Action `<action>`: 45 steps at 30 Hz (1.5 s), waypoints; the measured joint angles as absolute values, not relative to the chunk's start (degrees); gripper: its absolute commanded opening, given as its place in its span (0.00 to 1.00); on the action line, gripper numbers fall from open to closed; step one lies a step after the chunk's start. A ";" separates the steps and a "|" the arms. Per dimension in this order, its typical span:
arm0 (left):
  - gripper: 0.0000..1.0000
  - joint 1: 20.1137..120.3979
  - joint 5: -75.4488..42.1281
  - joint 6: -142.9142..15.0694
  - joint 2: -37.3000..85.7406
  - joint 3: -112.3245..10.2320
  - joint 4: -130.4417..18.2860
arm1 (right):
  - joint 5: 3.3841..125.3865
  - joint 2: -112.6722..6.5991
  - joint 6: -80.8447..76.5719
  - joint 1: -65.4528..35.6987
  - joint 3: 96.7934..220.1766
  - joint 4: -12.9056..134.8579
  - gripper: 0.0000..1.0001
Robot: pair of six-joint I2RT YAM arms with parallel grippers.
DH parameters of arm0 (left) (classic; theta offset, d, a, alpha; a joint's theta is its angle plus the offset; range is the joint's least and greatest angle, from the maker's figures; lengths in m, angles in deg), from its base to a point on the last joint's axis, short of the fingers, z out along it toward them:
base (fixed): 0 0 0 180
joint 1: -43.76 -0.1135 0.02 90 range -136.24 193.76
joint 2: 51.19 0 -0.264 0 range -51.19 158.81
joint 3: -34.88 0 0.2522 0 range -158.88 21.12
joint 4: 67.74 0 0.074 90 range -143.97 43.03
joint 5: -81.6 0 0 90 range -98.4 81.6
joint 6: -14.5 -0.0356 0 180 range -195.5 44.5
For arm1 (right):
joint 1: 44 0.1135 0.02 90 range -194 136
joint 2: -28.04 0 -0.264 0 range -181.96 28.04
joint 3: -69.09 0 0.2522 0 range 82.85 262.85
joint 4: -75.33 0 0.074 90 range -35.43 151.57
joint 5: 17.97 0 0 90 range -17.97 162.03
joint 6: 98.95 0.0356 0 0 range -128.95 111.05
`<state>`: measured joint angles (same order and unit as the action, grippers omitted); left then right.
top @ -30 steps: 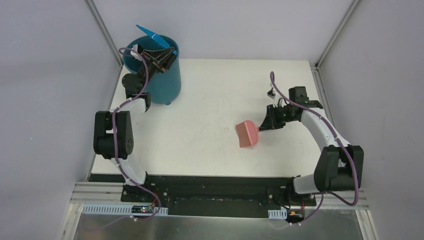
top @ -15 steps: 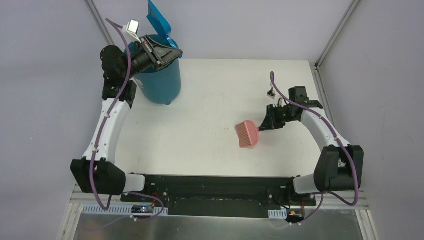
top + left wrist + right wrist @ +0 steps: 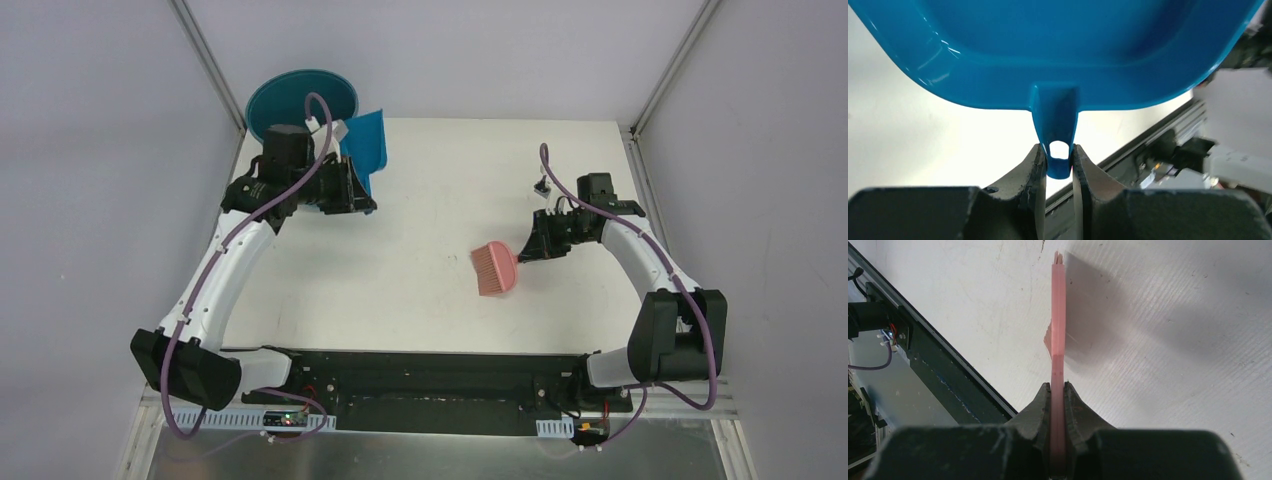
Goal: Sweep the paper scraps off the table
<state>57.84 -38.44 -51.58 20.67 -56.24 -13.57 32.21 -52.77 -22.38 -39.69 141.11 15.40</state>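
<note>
Your left hand (image 3: pixel 1059 160) is pinching the short looped handle tab of the blue dustpan (image 3: pixel 1058 50), one finger (image 3: pixel 1035 167) pressed on each side of it. In the wrist view the pan's body fills the top of the picture, with the white surface (image 3: pixel 430 180) bright beneath it. From above, that hand (image 3: pixel 345 185) sits at the far left of the surface and the dustpan (image 3: pixel 368 145) reaches out from it toward the far edge. The pan is just to the right of the teal round bin (image 3: pixel 290 90), which stands at the far left corner. You cannot tell from these views whether the pan touches the surface.

Your right hand (image 3: pixel 1058 390) is pressed together on the pink brush (image 3: pixel 1058 315). The brush is seen edge-on between the fingers (image 3: pixel 1043 405) and throws a shadow on the surface to its right. From above, this hand (image 3: pixel 530 245) is right of the middle, and the brush (image 3: pixel 494 270) extends from it leftward and toward the near side. Whether the bristles rest on the surface is not clear.

A black strip (image 3: pixel 430 365) runs along the near edge of the surface, between the two arm bases.

None of the views lets you tell where the paper scraps are.
</note>
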 measured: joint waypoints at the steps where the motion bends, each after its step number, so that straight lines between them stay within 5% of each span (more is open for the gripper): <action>1: 0.00 58.74 -37.06 -53.28 20.63 -55.93 -10.71 | 32.24 -52.75 -22.38 -39.69 141.11 15.40 0.00; 16: 0.00 74.43 -25.09 -64.48 23.34 -50.71 7.13 | 29.37 -52.49 -21.64 -43.16 142.31 14.52 0.00; 25: 0.00 78.80 -14.97 -67.40 37.21 -50.73 8.11 | 16.98 -62.10 -23.61 -46.29 145.98 7.07 0.00; 39: 0.10 86.17 -10.18 -68.61 49.87 -50.73 7.91 | 16.87 -78.76 -23.41 -44.23 146.75 2.11 0.00; 45: 0.14 86.17 -10.46 -69.20 51.31 -50.60 7.39 | 16.65 -81.36 -23.37 -41.59 148.50 0.54 0.11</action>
<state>86.17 -10.46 -69.20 51.31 -50.60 7.39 16.65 -81.36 -23.37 -41.59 148.50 0.54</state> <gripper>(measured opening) 0.204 0.092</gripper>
